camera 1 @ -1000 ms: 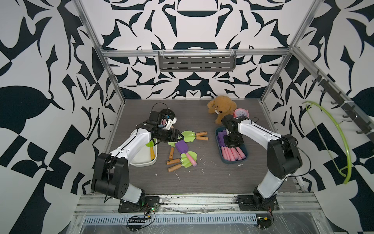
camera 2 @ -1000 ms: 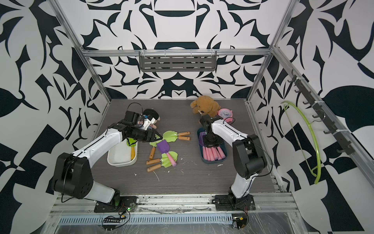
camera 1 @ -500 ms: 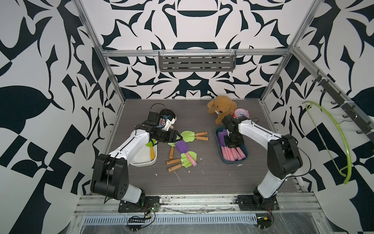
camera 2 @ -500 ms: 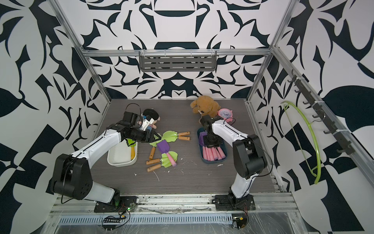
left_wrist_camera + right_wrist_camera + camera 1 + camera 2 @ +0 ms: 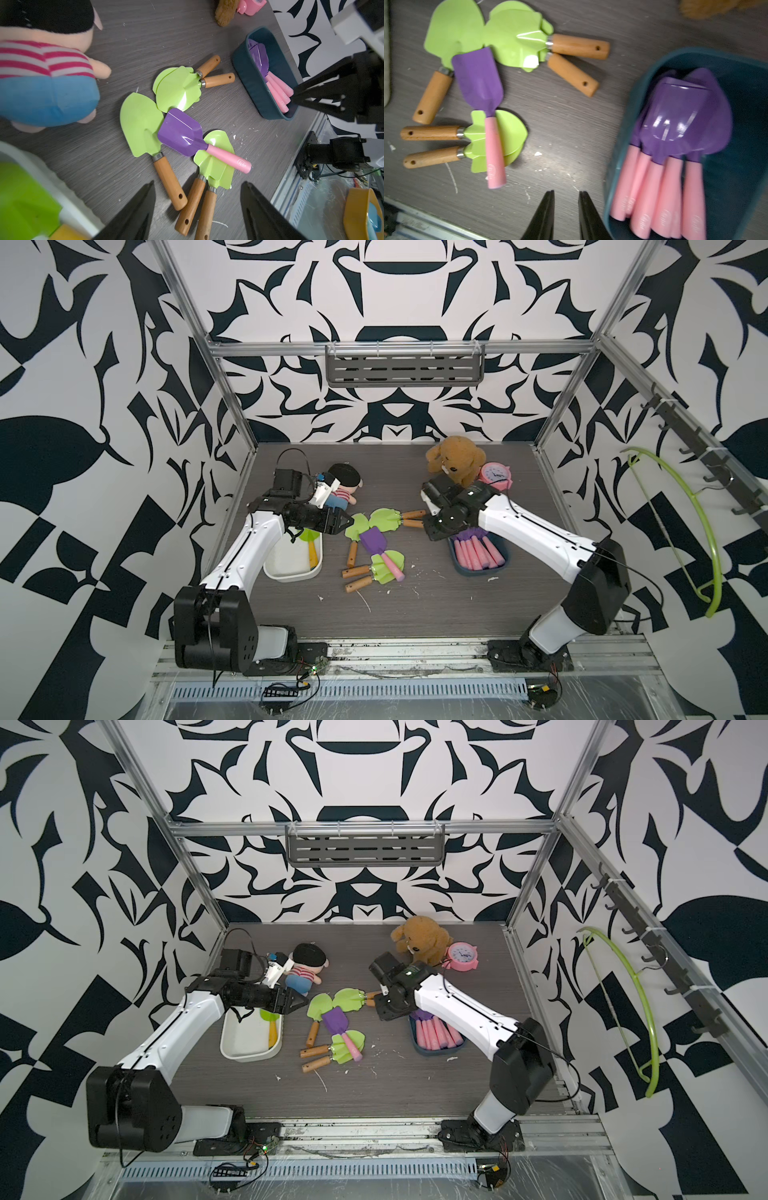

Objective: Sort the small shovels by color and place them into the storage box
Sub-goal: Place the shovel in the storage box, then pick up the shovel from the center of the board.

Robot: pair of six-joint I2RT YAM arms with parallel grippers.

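Several green small shovels with wooden handles (image 5: pixel 384 517) (image 5: pixel 176 89) (image 5: pixel 512 35) lie in a loose pile mid-table. One purple shovel with a pink handle (image 5: pixel 371 540) (image 5: pixel 180 133) (image 5: pixel 478 81) lies across them. The dark blue storage box (image 5: pixel 478 572) (image 5: pixel 618 145) holds several purple shovels (image 5: pixel 675 116). The white box (image 5: pixel 291 572) holds a green shovel with a yellow handle (image 5: pixel 311 547). My left gripper (image 5: pixel 347 524) (image 5: pixel 197 182) is open and empty at the pile's left edge. My right gripper (image 5: pixel 566 191) is narrowly open and empty, between the pile and the blue box.
A striped doll (image 5: pixel 340 489) lies behind the left gripper. A teddy bear (image 5: pixel 455 458) and a pink clock (image 5: pixel 494 475) sit behind the right arm. A green hanger (image 5: pixel 698 522) hangs on the right wall. White crumbs dot the table front.
My right gripper has moved left, from over the blue box towards the pile. The left gripper has moved a little left and stays open.
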